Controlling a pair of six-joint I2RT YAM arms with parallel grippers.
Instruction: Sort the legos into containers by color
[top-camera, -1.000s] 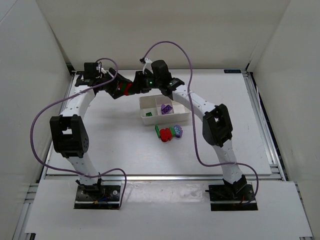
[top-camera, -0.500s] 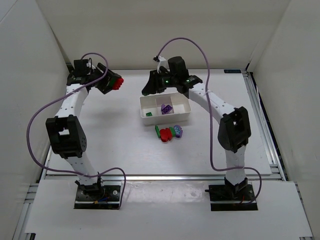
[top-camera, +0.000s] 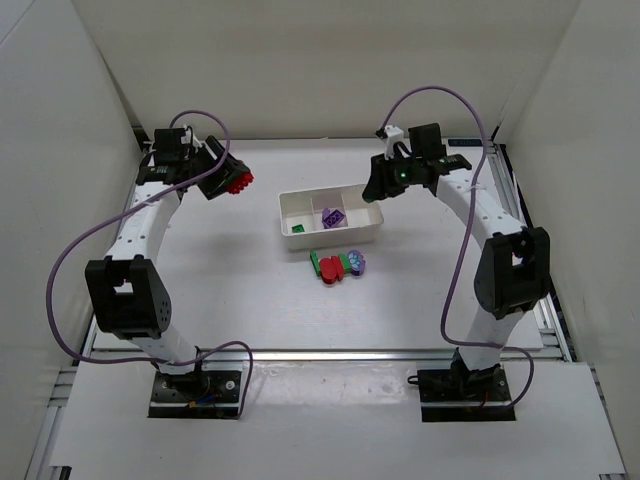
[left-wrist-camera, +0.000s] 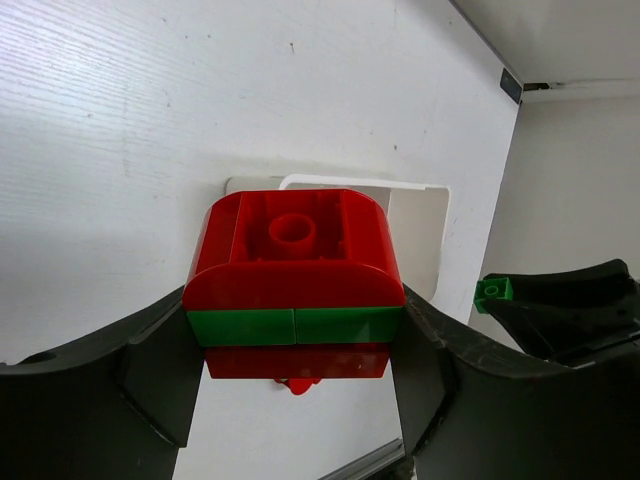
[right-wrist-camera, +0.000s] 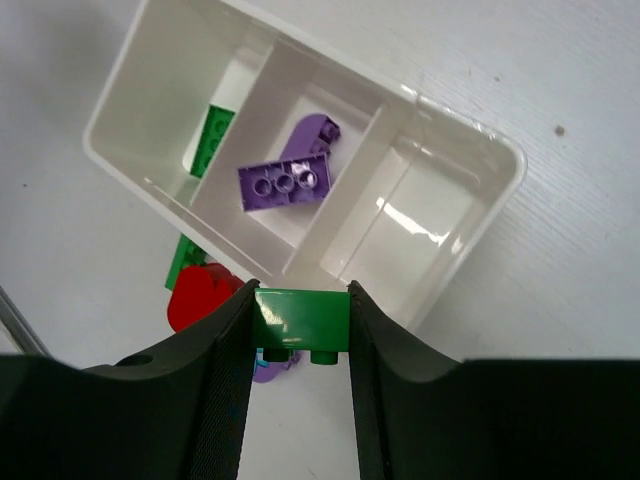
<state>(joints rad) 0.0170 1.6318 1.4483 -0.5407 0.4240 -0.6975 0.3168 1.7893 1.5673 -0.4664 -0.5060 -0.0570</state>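
Observation:
My left gripper (top-camera: 228, 181) hangs over the table's back left, shut on a stack of legos (left-wrist-camera: 295, 290), red above and below a green layer. My right gripper (right-wrist-camera: 300, 325) is shut on a small green lego (right-wrist-camera: 298, 318) above the near wall of the white tray (right-wrist-camera: 465, 125). In the overhead view it hangs by the tray's (top-camera: 340, 238) right end. The left container holds a green lego (right-wrist-camera: 212, 130), the middle one purple legos (right-wrist-camera: 290, 175), and nothing lies in the right one. Loose red (top-camera: 331, 268), green and purple legos (top-camera: 356, 263) lie in front of the tray.
White walls enclose the table on three sides, and a metal rail (top-camera: 520, 230) runs along its right edge. Purple cables loop above both arms. In the left wrist view the right gripper's dark fingers (left-wrist-camera: 570, 300) show at right with the green brick.
The two grippers, close together near the tray's back left corner a second ago, have drawn apart: the left went only slightly left with the red stack, the right swung right with the green brick.

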